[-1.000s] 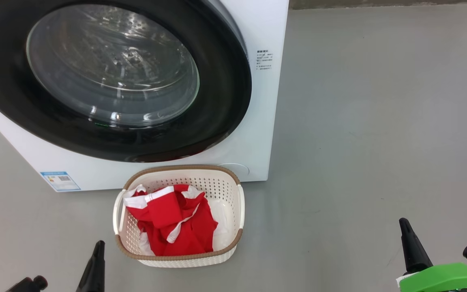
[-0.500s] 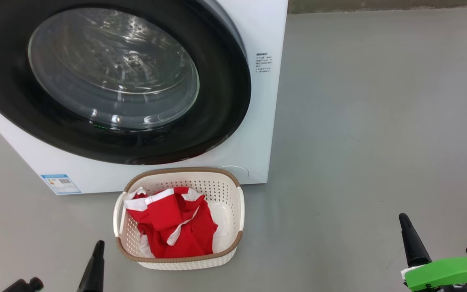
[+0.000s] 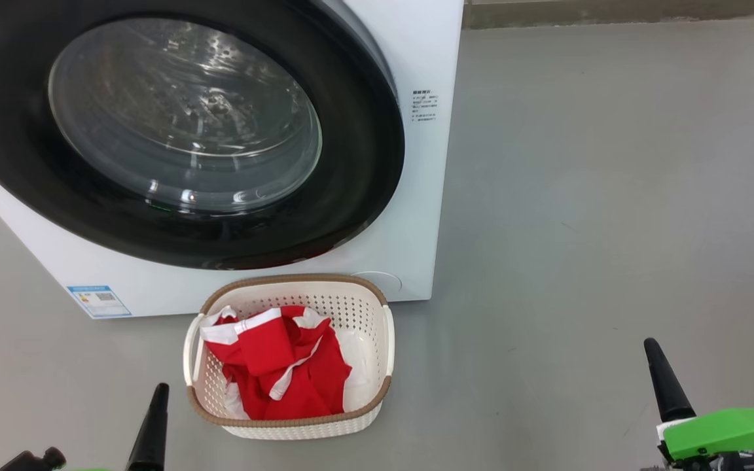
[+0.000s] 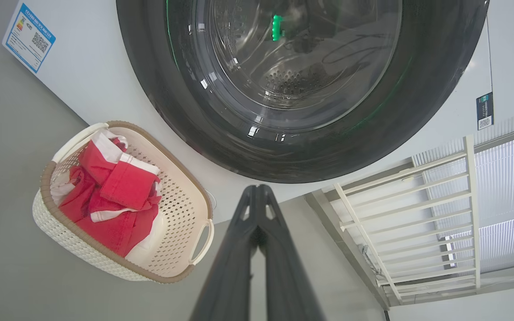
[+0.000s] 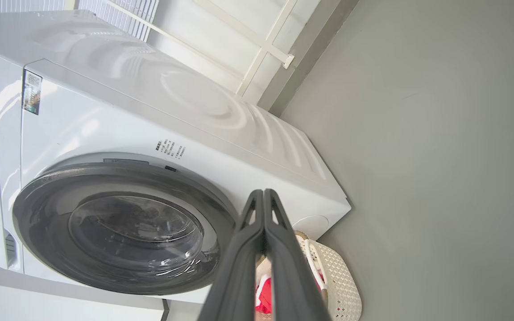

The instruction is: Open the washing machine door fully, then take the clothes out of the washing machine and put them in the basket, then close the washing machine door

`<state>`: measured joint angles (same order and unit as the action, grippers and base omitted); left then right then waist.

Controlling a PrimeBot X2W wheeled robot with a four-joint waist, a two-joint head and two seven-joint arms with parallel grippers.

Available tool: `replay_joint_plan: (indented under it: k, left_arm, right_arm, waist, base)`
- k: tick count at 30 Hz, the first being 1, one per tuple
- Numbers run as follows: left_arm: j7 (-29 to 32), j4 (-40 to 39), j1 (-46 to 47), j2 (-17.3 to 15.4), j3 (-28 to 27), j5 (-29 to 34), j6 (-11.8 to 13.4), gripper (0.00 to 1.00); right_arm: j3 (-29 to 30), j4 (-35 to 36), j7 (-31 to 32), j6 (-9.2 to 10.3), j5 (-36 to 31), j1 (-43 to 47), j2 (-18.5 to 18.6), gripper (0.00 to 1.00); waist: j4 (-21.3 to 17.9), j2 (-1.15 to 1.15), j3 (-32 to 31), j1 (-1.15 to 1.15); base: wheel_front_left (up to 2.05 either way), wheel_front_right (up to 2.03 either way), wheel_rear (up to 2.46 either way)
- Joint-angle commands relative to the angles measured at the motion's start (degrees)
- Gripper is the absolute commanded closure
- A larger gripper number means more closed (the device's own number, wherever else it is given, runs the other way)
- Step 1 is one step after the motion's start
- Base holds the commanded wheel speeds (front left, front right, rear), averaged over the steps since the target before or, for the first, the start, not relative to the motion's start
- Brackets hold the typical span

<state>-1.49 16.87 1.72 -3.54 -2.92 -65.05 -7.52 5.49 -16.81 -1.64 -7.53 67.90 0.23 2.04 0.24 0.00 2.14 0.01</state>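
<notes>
One basket [image 3: 292, 280] (clothes [image 3: 272, 366] inside), near left tool [image 3: 159, 398]

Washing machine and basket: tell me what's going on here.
Nothing is being handled right now. The washing machine door looks shut against the washing machine. The red and white clothes lie in the basket, which stands on the floor just in front of the machine. The left tool and the right tool are both shut and empty, low on either side, touching nothing. The job looks finished.
</notes>
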Motion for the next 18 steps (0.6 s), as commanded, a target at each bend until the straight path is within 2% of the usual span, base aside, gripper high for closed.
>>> replay_joint_plan:
  k: [1, 18]
  left_arm:
    - [0.77, -1.72, 2.67, -0.39, -1.67, -1.91, 0.02, 1.00]
    - [3.47, -2.14, 3.34, 0.00, -2.42, -11.29, 0.03, 1.00]
  right_arm:
    - [-0.27, 1.81, 0.52, 0.02, 1.72, -3.01, 1.02, 1.00]
    - [0.06, 2.19, 3.23, 0.03, 10.25, -4.26, 1.07, 1.00]
  waist:
    - [-0.01, 0.00, -0.09, 0.00]
    - [-0.10, 0.00, -0.79, 0.00]
  base:
    - [0.00, 0.00, 0.00]
    - [0.00, 0.00, 0.00]
